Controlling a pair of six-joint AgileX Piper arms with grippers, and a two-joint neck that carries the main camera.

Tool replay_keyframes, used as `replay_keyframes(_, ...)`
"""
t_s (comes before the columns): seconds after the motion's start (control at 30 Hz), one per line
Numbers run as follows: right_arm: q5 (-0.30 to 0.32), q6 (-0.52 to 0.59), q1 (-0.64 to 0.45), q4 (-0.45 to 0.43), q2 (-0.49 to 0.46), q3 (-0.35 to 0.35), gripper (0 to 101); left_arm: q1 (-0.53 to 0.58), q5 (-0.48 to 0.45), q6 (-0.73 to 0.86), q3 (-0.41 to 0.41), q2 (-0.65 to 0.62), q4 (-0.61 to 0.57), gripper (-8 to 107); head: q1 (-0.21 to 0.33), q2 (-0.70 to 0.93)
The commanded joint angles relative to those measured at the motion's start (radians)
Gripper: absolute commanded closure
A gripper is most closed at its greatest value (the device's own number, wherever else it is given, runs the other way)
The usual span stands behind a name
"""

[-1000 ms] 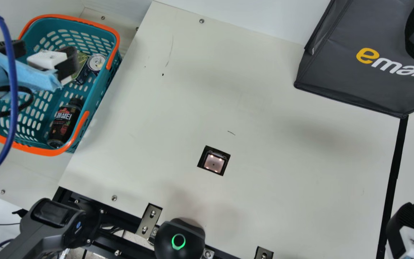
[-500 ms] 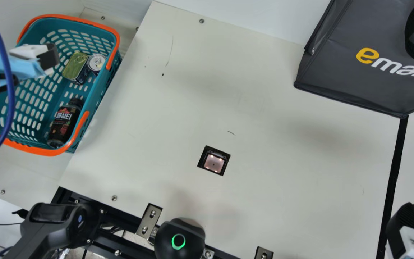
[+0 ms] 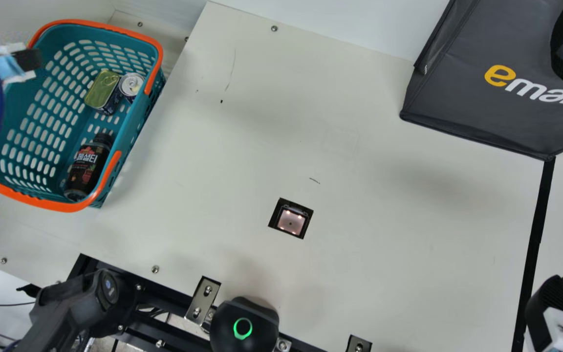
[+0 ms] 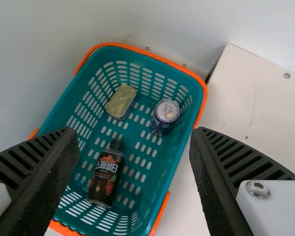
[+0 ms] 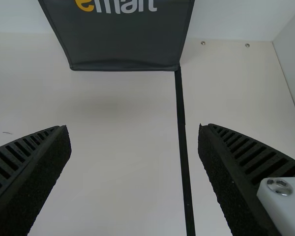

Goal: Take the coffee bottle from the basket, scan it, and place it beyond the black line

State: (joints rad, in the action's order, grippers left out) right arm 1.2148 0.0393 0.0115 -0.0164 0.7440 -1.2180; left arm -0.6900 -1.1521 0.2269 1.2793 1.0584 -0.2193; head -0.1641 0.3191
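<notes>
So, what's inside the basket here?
Inside the basket are the coffee bottle, lying down, a flat tin and a silver-topped can. Each covers the patch of basket floor directly beneath it, so that can't be seen.

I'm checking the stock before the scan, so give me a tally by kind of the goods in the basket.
Bottle: 1
Drink can: 1
Flat tin: 1
Total in the basket: 3
</notes>
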Motion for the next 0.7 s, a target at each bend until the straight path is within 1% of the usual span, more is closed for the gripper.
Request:
replay_keyframes(0.0, 0.000, 0.000, 0.000, 0.000, 0.000, 0.000, 10, -0.046, 0.003, 0.028, -0.003, 0.011, -0.016, 9, 0.026, 0.002)
replay_keyframes(0.27, 0.000, 0.000, 0.000, 0.000, 0.000, 0.000, 10, -0.110, 0.031, 0.097, -0.030, 0.045, -0.047, 9, 0.026, 0.002)
replay_keyframes(0.67, 0.000, 0.000, 0.000, 0.000, 0.000, 0.000, 10, -0.129, 0.105, 0.163, -0.123, 0.075, -0.053, 9, 0.026, 0.002)
